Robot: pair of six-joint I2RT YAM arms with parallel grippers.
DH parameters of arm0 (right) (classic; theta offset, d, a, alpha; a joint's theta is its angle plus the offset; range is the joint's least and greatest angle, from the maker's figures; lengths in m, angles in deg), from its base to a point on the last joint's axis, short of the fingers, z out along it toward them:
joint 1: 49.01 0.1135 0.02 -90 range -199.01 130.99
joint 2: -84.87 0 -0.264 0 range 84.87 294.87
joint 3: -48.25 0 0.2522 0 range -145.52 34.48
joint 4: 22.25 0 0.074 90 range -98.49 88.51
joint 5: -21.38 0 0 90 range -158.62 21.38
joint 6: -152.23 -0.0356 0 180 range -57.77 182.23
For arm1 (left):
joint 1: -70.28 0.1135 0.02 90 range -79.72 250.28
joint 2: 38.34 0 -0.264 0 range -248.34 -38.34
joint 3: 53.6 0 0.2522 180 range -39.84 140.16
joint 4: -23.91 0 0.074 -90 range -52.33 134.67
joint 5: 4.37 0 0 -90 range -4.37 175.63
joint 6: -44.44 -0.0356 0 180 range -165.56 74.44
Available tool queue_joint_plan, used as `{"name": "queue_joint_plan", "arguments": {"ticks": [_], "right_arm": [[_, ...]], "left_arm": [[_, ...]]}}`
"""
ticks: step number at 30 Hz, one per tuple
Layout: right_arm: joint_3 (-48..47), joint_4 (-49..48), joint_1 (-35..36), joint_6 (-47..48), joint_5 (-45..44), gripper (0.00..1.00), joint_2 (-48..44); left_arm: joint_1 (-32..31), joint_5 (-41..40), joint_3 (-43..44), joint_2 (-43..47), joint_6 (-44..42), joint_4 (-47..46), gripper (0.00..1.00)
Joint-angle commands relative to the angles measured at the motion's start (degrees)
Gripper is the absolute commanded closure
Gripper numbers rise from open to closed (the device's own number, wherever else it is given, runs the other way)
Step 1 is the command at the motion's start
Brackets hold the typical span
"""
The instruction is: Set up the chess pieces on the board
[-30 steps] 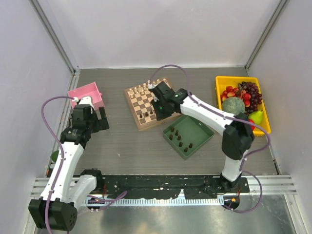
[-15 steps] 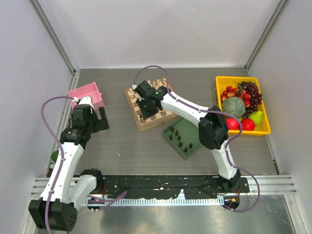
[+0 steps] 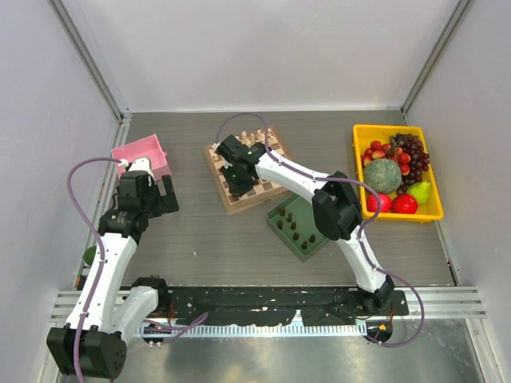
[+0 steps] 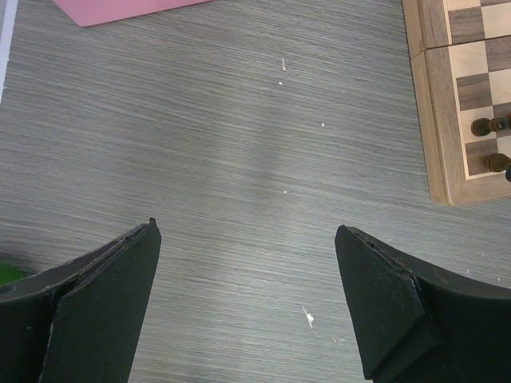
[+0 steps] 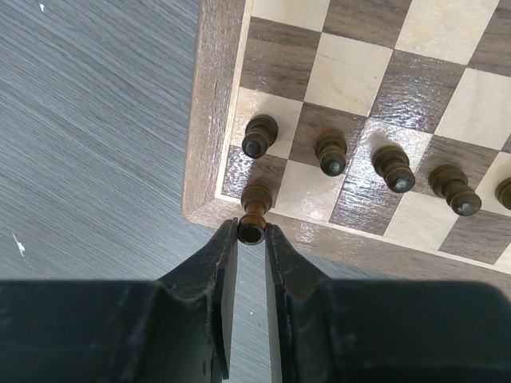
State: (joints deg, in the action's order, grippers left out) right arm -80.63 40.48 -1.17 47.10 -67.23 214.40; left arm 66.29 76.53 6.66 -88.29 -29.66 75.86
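The right gripper [image 5: 251,233] is pinching the head of a dark chess piece [image 5: 256,199], its jaws nearly together. The piece is standing on the corner square of the board [image 5: 209,120], long axis rising toward the wrist camera. Dark pawns [image 5: 330,152] are lining the next row beyond. Bare table [image 5: 88,120] is lying open off the board's edge. The left gripper [image 4: 247,230] is hovering wide apart and empty over the table's left side.

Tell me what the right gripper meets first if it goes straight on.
The right gripper, shut on a dark chess piece, points down at the corner square of the board. The piece's base would meet that square first; it may already touch, depth is unclear.
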Motion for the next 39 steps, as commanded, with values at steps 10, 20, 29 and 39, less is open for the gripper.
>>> {"name": "queue_joint_plan", "arguments": {"ticks": [10,20,29,39], "right_arm": [[-4.77,0.69,0.42,0.63,0.81,0.81,1.68],[-5.39,0.78,0.42,0.9,1.42,0.72,2.3],[-6.79,0.16,0.42,1.07,4.24,0.56,0.2],[6.71,-2.47,-0.37,2.04,-4.02,0.53,-14.91]], "left_arm": [[0.39,0.58,2.01,0.91,-0.69,-0.31,0.01],[0.39,0.67,2.01,0.82,-0.69,-0.31,0.01],[0.38,0.49,2.1,0.65,-0.61,-0.23,0.01],[0.38,0.58,2.1,0.12,-0.61,-0.23,0.01]]}}
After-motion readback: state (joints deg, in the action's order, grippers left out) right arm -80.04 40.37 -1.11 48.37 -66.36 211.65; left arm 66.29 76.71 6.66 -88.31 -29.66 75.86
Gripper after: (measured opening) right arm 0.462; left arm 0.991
